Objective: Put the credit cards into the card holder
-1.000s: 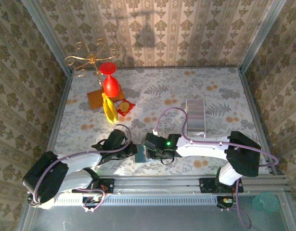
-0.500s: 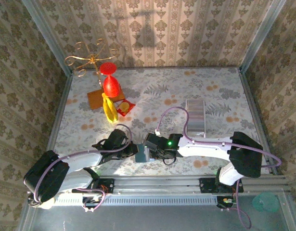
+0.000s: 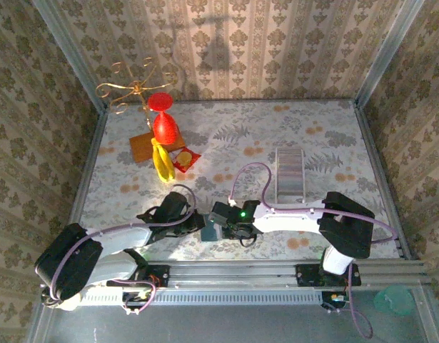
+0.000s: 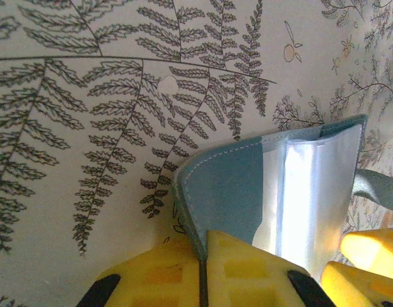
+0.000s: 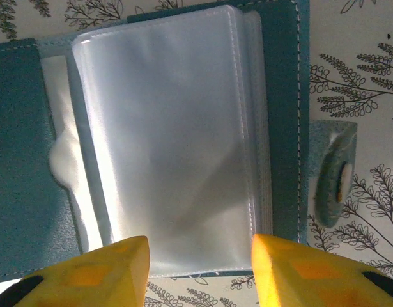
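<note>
Lying spread at the middle of the near edge of the surface [image 3: 333, 136], the card holder [image 3: 210, 230] is pinched by the left claw [image 4: 201, 256], clamped tight on its teal cover. The right claw [image 5: 199, 259], parted halfway and holding nothing, hovers directly above its clear sleeves [image 5: 177, 147].

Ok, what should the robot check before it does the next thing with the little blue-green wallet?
1. Small dark-teal card holder opened: ok, its clear plastic sleeves are showing.
2. Left gripper pinching the holder's cover: ok, shut on its edge.
3. Right gripper ready to grab: ok, jaws apart over the sleeves.
4. Card in the right gripper: not ok, nothing between its fingers.
5. Where the credit cards lie: cannot tell.
</note>
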Robot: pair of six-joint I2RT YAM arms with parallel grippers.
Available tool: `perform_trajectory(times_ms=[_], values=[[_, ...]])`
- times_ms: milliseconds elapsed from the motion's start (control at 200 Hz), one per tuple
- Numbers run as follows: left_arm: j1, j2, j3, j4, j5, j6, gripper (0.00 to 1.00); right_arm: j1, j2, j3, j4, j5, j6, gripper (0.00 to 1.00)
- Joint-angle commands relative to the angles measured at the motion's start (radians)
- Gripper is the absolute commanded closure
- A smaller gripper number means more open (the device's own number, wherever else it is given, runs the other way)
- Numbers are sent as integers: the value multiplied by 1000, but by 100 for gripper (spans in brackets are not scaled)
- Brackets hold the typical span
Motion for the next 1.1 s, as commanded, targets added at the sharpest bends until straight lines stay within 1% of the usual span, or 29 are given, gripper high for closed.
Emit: perform_trajectory(times_ms=[0, 385, 795, 920, 1095], values=[[-14, 5, 0, -71, -9, 11, 92, -7, 27, -4, 40, -17, 1, 53], [-15, 3, -7, -71, -6, 9, 92, -19, 57, -28, 182, -98, 1, 46], [-14, 18, -27, -26, -7, -13, 91, -19, 38, -16, 367, -169, -30, 45], [-6, 16, -38, -5, -3, -26, 90, -19, 23, -37, 428, -180, -26, 45], [7, 8, -54, 17, 0, -43, 89, -19, 10, -60, 449, -182, -9, 46]])
